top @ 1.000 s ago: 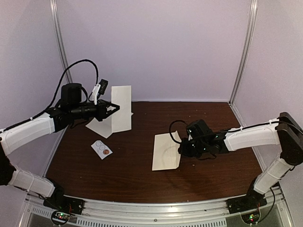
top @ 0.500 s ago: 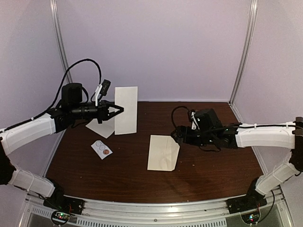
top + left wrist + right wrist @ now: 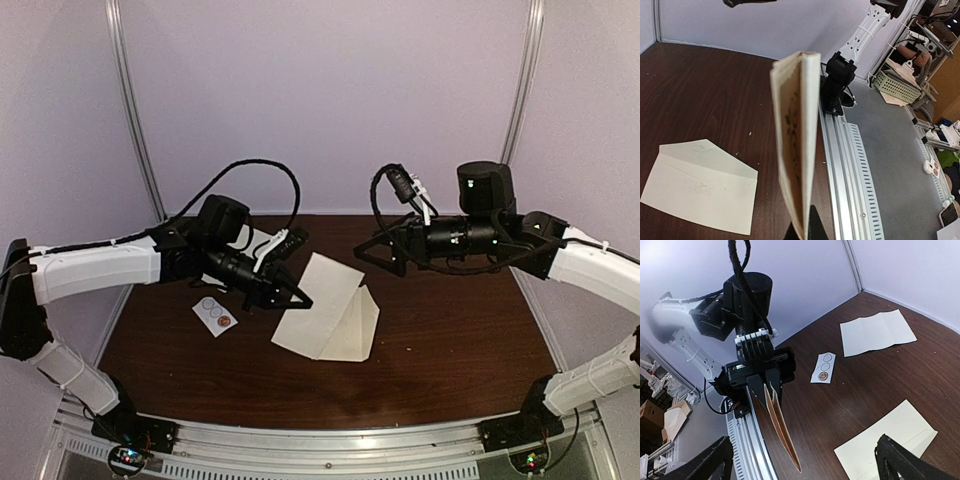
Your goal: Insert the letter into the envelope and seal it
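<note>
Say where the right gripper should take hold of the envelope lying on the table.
Probably the pointed flap, coming from the right arm's side with the open right gripper: the envelope lies flat, its flap points that way, and the letter held by the left gripper is on its other side.

The cream paper envelope [image 3: 358,325] lies flat on the dark brown wooden surface [image 3: 450,340], which is open to the right of it and in front of it. At its left side the folded cream paper letter [image 3: 312,308], pinched edge-on in the left claw [image 3: 300,298], blocks entry. The right claw [image 3: 375,258], fingers spread wide, hangs above and behind the envelope. A small white sticker card [image 3: 214,315] lies well to the left.
</note>
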Available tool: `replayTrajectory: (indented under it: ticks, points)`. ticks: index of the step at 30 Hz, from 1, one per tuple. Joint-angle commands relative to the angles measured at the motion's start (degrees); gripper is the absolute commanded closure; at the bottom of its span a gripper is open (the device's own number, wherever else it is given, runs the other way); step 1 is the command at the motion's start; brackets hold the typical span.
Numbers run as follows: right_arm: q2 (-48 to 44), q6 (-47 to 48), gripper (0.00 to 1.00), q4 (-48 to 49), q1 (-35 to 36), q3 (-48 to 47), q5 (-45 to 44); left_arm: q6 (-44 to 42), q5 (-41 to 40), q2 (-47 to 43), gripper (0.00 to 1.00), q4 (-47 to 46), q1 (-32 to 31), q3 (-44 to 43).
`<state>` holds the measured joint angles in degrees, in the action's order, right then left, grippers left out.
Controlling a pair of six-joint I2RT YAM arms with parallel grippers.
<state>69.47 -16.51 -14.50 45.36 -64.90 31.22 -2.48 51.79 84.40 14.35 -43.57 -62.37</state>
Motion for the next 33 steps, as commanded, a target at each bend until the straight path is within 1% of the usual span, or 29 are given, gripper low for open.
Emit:
replayTrajectory:
  ticks: [1, 4, 8, 10, 11, 14, 16, 18, 20, 22, 23, 24, 25, 26, 27, 28, 29, 31, 33]
  points:
    - [3.67, 5.86, 0.0, -7.6, 0.87, -2.64, 6.82, -2.62, 3.28, 1.55, 1.0, 1.36, -1.35, -1.96]
    - [5.73, 5.73, 0.01, -6.11, 2.1, -2.62, 8.93, -2.52, 4.42, 2.51, 1.0, 1.29, -1.83, -1.97]
    - [8.57, 5.57, 0.06, -4.62, 4.01, -3.17, 10.32, -2.38, 4.96, 3.41, 1.0, 1.28, -2.2, -1.88]
    - [9.38, 5.53, 0.1, -4.22, 4.58, -3.19, 10.01, -2.31, 4.75, 3.67, 1.0, 1.28, -2.22, -1.88]
    - [9.65, 5.55, 0.14, -3.79, 4.69, -3.02, 10.11, -2.29, 4.71, 3.79, 1.0, 1.23, -2.22, -1.88]
    - [9.88, 4.63, 0.29, -1.05, 4.89, -1.76, 11.84, -2.12, 5.2, 4.3, 1.0, 1.29, -2.22, -1.88]
    - [10.38, 3.91, 0.43, 0.91, 5.14, -0.98, 13.34, -2.05, 5.22, 4.58, 1.0, 1.28, -2.22, -1.95]
    - [10.97, 3.86, 0.6, 1.76, 5.57, -0.67, 13.86, -1.79, 4.7, 4.7, 1.0, 0.85, -2.22, -1.92]
    - [11.2, 3.59, 0.8, 3.01, 5.9, 0.05, 13.82, -1.39, 4.83, 4.91, 1.0, 0.25, -2.22, -1.88]
    - [11.09, 3.33, 0.98, 4.09, 5.98, 0.84, 13.59, -0.64, 4.7, 4.93, 1.0, -0.61, -2.22, -1.64]
    - [10.81, 3.33, 1.0, 4.64, 5.97, 1.07, 13.04, -0.16, 4.35, 4.86, 1.0, -1.15, -2.22, -1.62]
    - [10.39, 3.02, 1.0, 5.36, 5.97, 1.57, 12.11, 0.45, 3.37, 4.65, 0.95, -1.64, -2.22, -1.62]
    - [9.67, 2.53, 1.0, 6.54, 5.96, 2.07, 10.89, 1.28, 1.75, 4.11, 0.84, -2.58, -2.22, -1.43]
    - [8.59, 1.63, 1.0, 8.04, 5.9, 2.68, 9.18, 2.14, -0.71, 3.24, 0.69, -4.07, -2.1, -1.02]
    - [7.76, 0.46, 1.0, 9.9, 5.86, 3.45, 7.7, 4.84, -3.56, 2.18, 0.53, -6.64, -1.82, -0.15]
    - [6.9, -1.02, 1.0, 12.36, 5.87, 4.48, 6.39, 6.78, -5.34, 0.78, 0.43, -9.28, -1.25, 1.11]
    - [6.09, -2.33, 1.0, 14.08, 5.85, 5.39, 5.14, 8.94, -6.37, -0.9, 0.37, -12.11, -0.36, 2.49]
    - [4.32, -4.67, 1.0, 18.62, 5.83, 7.6, 1.95, 13.31, -8.5, -4.74, 0.29, -18.15, 1.39, 5.4]
    - [2.09, -6.87, 1.0, 24.24, 5.83, 10.46, -0.92, 17.4, -15.13, -9.11, 0.21, -23.65, 1.92, 9.09]
